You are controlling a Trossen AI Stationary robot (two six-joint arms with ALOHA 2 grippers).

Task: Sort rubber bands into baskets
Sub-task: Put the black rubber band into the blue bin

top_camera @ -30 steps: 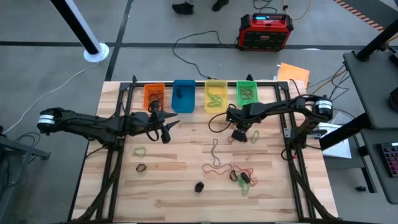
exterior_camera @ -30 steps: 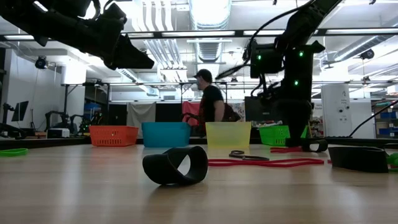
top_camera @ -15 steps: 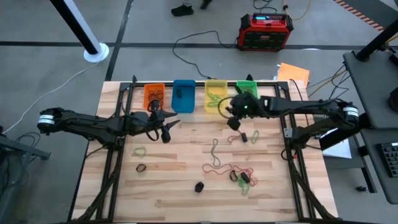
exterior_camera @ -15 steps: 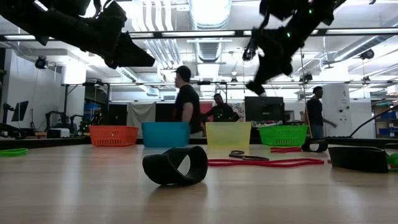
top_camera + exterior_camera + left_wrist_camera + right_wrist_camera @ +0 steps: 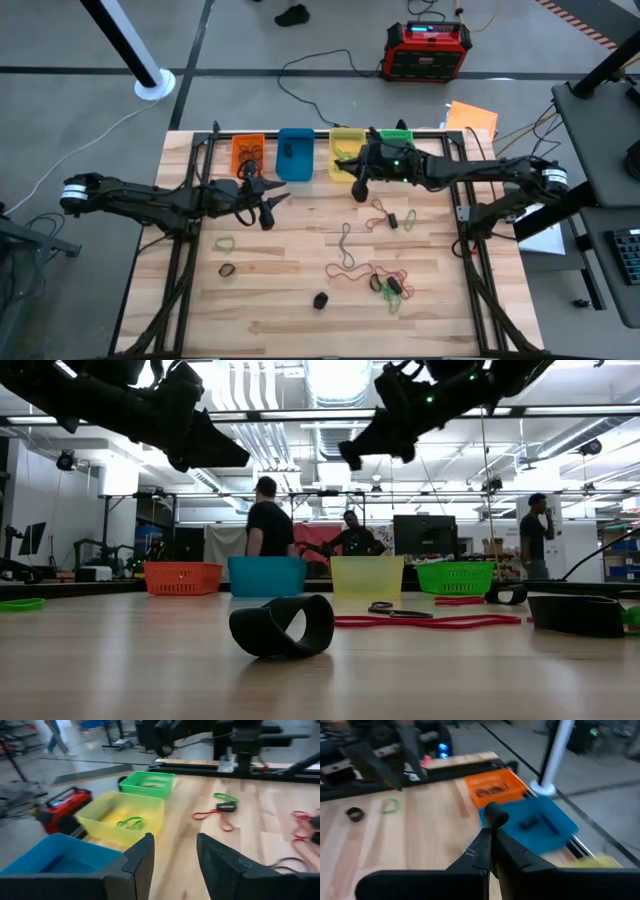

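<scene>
Your right gripper [image 5: 492, 827], pinched shut on a small black rubber band [image 5: 495, 814], hangs above the table beside the yellow basket [image 5: 346, 152], with the blue basket [image 5: 294, 153] just to its left, while your left gripper [image 5: 268, 205] waits half open.

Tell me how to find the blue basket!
Look at the far edge of the wooden table, where four small plastic baskets stand in a row. The blue basket is second from the left, between the orange basket and the yellow basket. It is the only blue one, and something small and dark lies in it.
</scene>
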